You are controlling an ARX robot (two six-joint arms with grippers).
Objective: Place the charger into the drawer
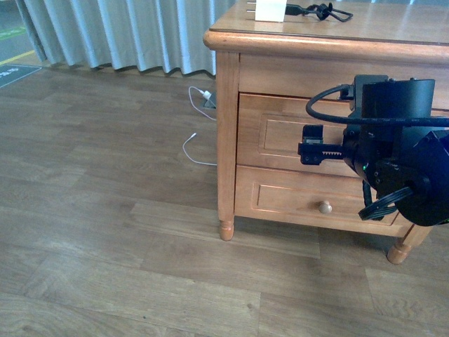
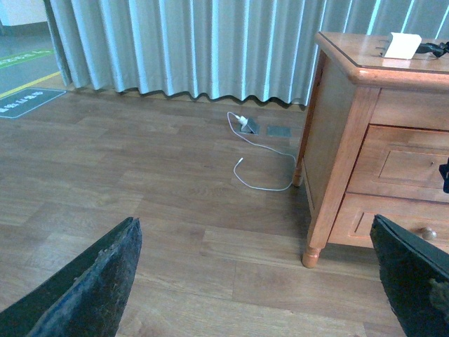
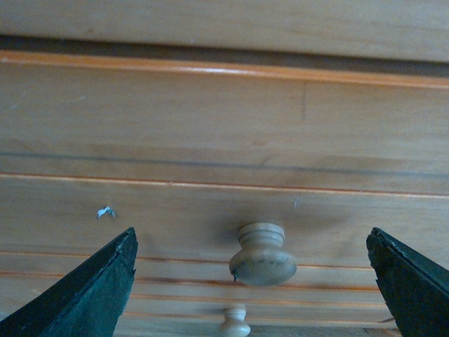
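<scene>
The charger (image 1: 270,10), a small white cube with a black cable (image 1: 319,10), sits on top of the wooden cabinet (image 1: 228,126); the left wrist view also shows the charger (image 2: 402,45) there. The upper drawer (image 1: 280,133) is closed. My right gripper (image 1: 312,149) is held in front of it. In the right wrist view the right gripper (image 3: 251,239) is open, its fingers wide on either side of the drawer's round pale knob (image 3: 262,254) without touching it. My left gripper (image 2: 254,223) is open over bare floor, away from the cabinet.
A lower drawer (image 1: 280,200) with its own knob (image 1: 325,207) is also closed. A thin white cord (image 2: 263,165) with a white plug lies on the floor beside the cabinet. Grey curtains (image 2: 196,42) hang behind. The cabinet's front leg (image 1: 226,228) stands on wood flooring.
</scene>
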